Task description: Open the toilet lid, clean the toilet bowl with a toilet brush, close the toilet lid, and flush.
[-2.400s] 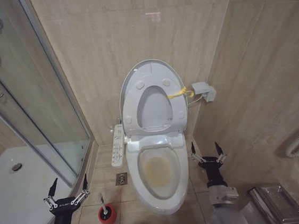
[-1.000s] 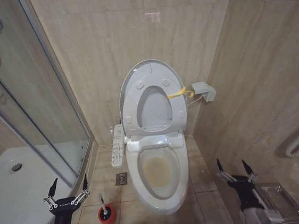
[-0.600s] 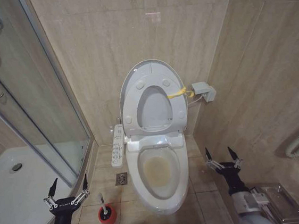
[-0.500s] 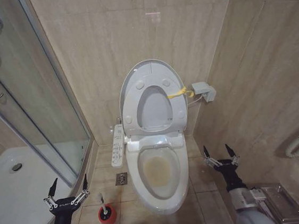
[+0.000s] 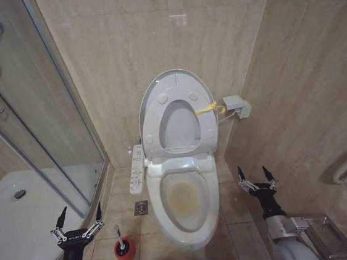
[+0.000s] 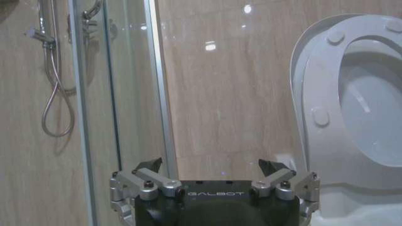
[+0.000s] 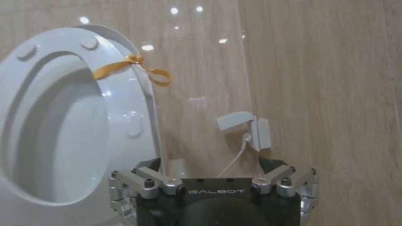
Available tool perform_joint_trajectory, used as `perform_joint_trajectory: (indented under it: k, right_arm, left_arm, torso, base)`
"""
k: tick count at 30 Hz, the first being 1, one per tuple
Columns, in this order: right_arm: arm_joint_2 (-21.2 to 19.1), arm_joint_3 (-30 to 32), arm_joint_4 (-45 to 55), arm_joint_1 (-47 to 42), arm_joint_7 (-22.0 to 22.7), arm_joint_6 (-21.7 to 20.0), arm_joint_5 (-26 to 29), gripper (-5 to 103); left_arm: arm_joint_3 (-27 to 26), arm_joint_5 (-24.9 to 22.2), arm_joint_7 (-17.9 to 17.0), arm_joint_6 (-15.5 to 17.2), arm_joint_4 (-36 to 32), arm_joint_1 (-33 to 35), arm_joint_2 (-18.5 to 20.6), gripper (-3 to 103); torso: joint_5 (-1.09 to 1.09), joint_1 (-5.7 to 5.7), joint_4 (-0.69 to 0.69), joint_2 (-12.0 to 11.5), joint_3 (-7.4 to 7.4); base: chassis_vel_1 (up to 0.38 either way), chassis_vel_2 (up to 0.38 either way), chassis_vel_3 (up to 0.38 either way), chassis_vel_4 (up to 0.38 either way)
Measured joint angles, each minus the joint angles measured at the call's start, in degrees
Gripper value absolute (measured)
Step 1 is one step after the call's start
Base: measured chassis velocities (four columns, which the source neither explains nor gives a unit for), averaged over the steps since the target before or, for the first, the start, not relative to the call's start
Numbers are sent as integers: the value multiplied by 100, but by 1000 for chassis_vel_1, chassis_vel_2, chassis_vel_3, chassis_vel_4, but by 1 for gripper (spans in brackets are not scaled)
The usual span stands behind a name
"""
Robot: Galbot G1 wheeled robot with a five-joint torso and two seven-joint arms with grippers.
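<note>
the toilet lid (image 5: 174, 80) stands raised against the far wall, with the ring-shaped seat (image 5: 177, 127) also up and leaning on it, so most of the lid's underside is covered and just its rim and its middle, through the seat's opening, show. a yellow band (image 5: 209, 107) is tied at the right edge of the raised seat, beside a small white box (image 5: 237, 106) on the wall. the toilet bowl (image 5: 184, 197) lies open below, its inside yellowish, with the button panel (image 5: 136, 168) at its left side. on the floor to the left of the bowl sits the toilet brush (image 5: 120, 237) upright in its red cup holder (image 5: 125, 250); the bristle head is hidden inside the cup and only the thin white handle sticks out. the left pincer (image 5: 77, 221) is held level at the near left, just left of the brush and apart from it, fingers spread wide and holding nothing; its arm is cut off by the lower edge. the right pincer (image 5: 257, 179) is held well above the floor to the right of the bowl, also spread wide and empty, clear of the toilet. a glass shower door (image 5: 48, 118) closes off the left side.
</note>
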Motion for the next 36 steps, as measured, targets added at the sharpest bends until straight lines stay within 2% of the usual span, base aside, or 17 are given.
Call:
perform_joint_trajectory:
  k: [6,8,15,22,31,36]
  right_arm:
    - [-6,5,-61,-9,176,-41,-94,100]
    - [-2,35,-220,51,166,170,-189,100]
    - [-4,73,-310,208,250,228,-359,100]
    - [-21,62,-386,400,601,221,-510,100]
    - [-387,-88,-761,1254,1150,-96,-612,100]
    - [-568,-283,-1042,1721,1268,-164,-588,100]
  left_arm:
    - [0,0,0,0,0,0,0,100]
    - [0,0,0,0,0,-1,0,100]
    - [0,0,0,0,0,-1,1,100]
    - [0,0,0,0,0,1,0,100]
    - [0,0,0,0,0,-1,0,100]
    - [0,0,0,0,0,-1,0,100]
  torso:
    - [0,0,-1,0,0]
    - [-1,3,0,-1,1]
    - [0,6,0,-3,2]
    - [0,-3,0,1,-1]
    - [0,2,0,0,1]
    - [0,2,0,0,1]
  base:
    - [-121,105,131,-113]
    - [-177,206,196,-196]
    - [-100,117,86,-85]
    - [45,-38,-50,38]
    - [0,0,0,0]
    - [0,0,0,0]
